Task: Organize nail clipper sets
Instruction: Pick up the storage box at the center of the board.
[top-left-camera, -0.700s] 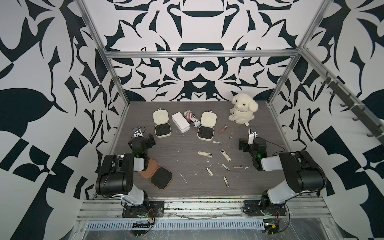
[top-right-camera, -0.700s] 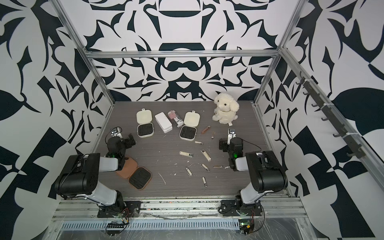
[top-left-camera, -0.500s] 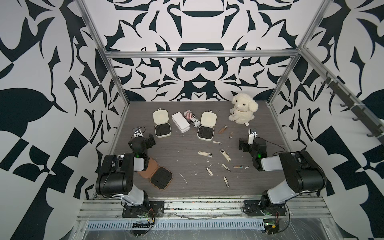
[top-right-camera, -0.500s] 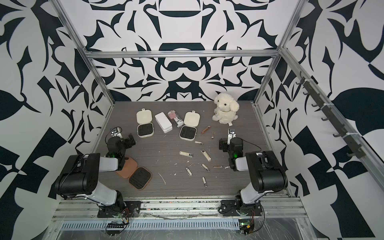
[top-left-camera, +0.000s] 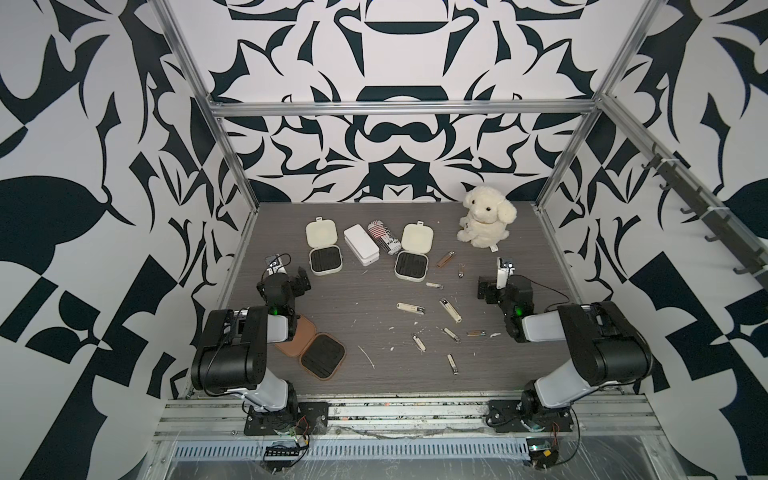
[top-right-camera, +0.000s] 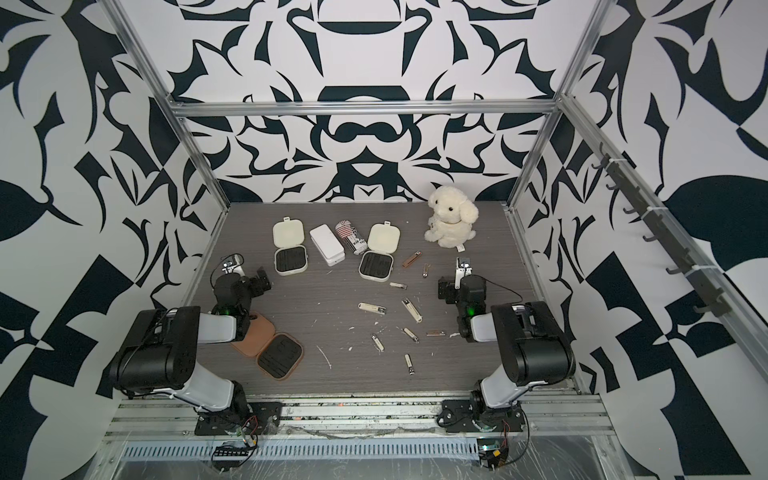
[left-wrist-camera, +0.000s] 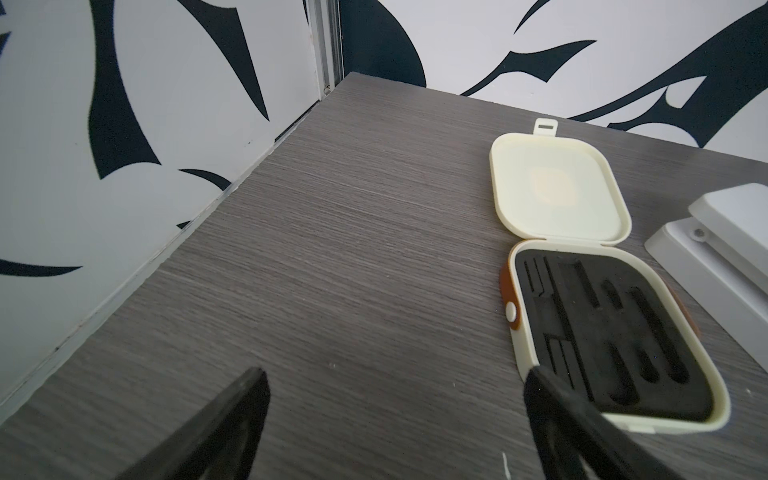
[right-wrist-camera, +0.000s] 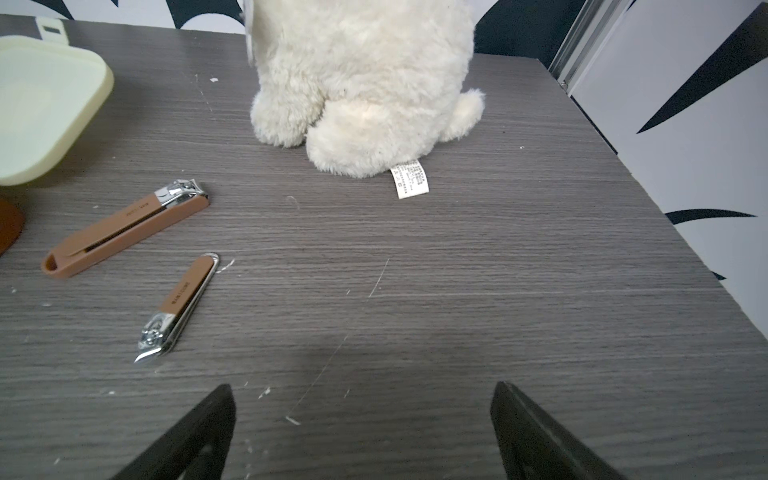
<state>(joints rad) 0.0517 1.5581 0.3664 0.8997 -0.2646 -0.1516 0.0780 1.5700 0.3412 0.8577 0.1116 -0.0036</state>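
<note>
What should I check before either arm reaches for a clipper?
1. Left gripper open and empty: ok.
2. Right gripper open and empty: ok.
3. Cases open, slots exposed: ok, for the near cream case by the left arm, the second cream case and the tan case.
4. Clippers stowed: not ok; they lie loose on the table, including the large brown clipper and the small brown clipper.
5. Lid of the tan case clear of the left arm: cannot tell; the arm hides part of it.
</note>
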